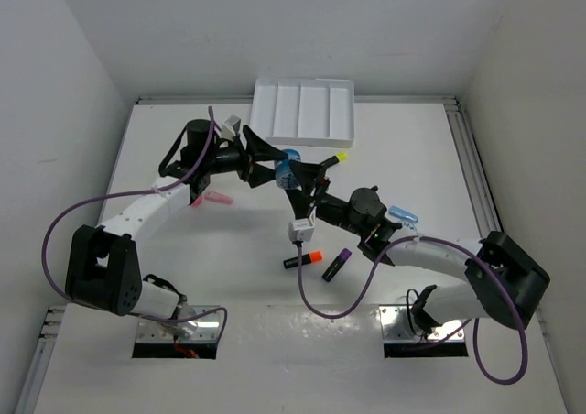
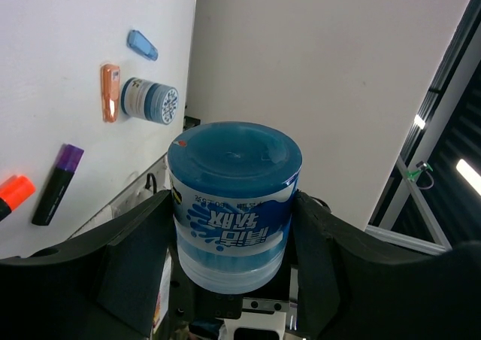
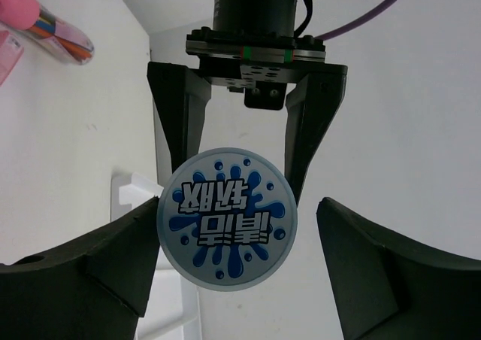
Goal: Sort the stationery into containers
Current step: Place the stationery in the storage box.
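Hand-over in mid-air above the counter [image 1: 229, 240], just short of the white tray [image 1: 302, 107]: left tool [image 2: 233, 204] clenched on blue round tub [image 2: 233, 167], right tool [image 3: 234, 220] facing it, jaws spread either side, not gripping; next, by my reckoning, right must close squarely before left lets go.

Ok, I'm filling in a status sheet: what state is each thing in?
Left claw: shut on the blue tub.
Right claw: open around that tub.
Tray: empty.
Orange highlighter: capped, lying flat.
Purple highlighter: capped, lying flat.
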### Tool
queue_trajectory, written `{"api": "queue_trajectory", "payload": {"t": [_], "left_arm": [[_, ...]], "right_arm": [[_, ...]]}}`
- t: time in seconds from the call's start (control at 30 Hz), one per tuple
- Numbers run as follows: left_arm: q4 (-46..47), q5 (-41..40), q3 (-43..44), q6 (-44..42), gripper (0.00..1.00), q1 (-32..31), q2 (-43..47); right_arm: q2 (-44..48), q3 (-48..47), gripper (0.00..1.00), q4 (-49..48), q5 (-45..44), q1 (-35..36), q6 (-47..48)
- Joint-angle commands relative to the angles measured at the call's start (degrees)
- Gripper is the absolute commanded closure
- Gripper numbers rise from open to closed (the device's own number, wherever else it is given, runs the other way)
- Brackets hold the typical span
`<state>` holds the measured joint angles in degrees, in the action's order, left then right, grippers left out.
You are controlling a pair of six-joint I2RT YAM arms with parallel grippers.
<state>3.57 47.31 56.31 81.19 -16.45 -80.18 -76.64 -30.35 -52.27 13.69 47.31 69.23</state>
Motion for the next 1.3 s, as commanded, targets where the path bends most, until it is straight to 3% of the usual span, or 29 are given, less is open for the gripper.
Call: {"api": "queue_trajectory", "payload": {"t": [0.0, 0.4, 0.53, 0.57, 0.63, 0.67, 0.73, 0.77, 0.8, 0.87, 0.9, 0.93, 0.97, 1.13, 1.27], "left_arm": [[3.1, 2.3, -0.5, 0.9, 1.0, -1.0, 3.1], [5.0, 3.9, -1.2, 1.7, 1.0, -2.2, 2.9], [5.1, 3.8, -1.2, 1.8, 1.0, -2.3, 2.8], [5.0, 3.8, -1.2, 1.8, 1.0, -2.4, 2.7], [4.4, 3.3, -1.1, 1.3, 0.89, -2.1, 2.7], [4.1, 3.2, -1.1, 1.3, 0.86, -2.1, 2.7], [3.7, 2.7, -1.1, 0.6, 0.69, -1.8, 2.8], [3.3, 2.5, -1.1, 0.3, 0.6, -1.7, 2.8], [3.0, 2.3, -1.2, 0.0, 0.44, -1.3, 2.9], [2.4, 1.7, -1.0, -0.3, 0.27, -0.9, 2.9], [2.1, 1.5, -0.9, -1.0, 0.12, -0.2, 3.0], [1.1, 1.2, -0.8, -1.3, 0.04, 0.2, 2.9], [0.7, 0.8, -0.7, -2.1, 0.0, 0.4, 2.9], [-5.6, -1.8, 0.2, -7.4, 0.0, 4.1, 2.6], [-17.8, -9.6, 4.5, -23.2, 0.0, 7.1, 1.3]], "right_arm": [[-0.4, -0.1, 0.2, -4.2, 3.5, -0.9, 0.6], [-0.4, 2.5, 0.33, -7.3, 10.7, -3.3, 1.1], [0.1, 3.0, 0.44, -7.3, 12.1, -3.4, 0.9], [0.2, 3.1, 0.52, -7.2, 12.2, -3.3, 0.8], [0.7, 3.4, 0.6, -7.2, 12.2, -3.2, 0.6], [0.7, 3.5, 0.7, -7.2, 12.2, -3.0, 0.6], [1.1, 4.0, 0.82, -7.2, 12.1, -2.8, 0.6], [1.5, 4.2, 0.87, -7.2, 12.1, -2.6, 0.4], [1.7, 4.2, 0.92, -7.2, 12.0, -2.6, 0.1], [2.5, 4.7, 0.96, -7.2, 11.4, -2.3, -0.5], [2.9, 4.9, 0.99, -7.3, 11.3, -2.0, -0.8], [3.2, 4.9, 1.0, -7.2, 11.1, -1.9, -1.5], [4.2, 4.8, 1.0, -7.1, 10.5, -1.7, -2.9], [8.3, 3.2, 1.0, 0.1, 6.1, -0.9, -8.9], [11.3, -1.0, 1.0, 9.8, -4.2, -0.9, -21.2]]}}
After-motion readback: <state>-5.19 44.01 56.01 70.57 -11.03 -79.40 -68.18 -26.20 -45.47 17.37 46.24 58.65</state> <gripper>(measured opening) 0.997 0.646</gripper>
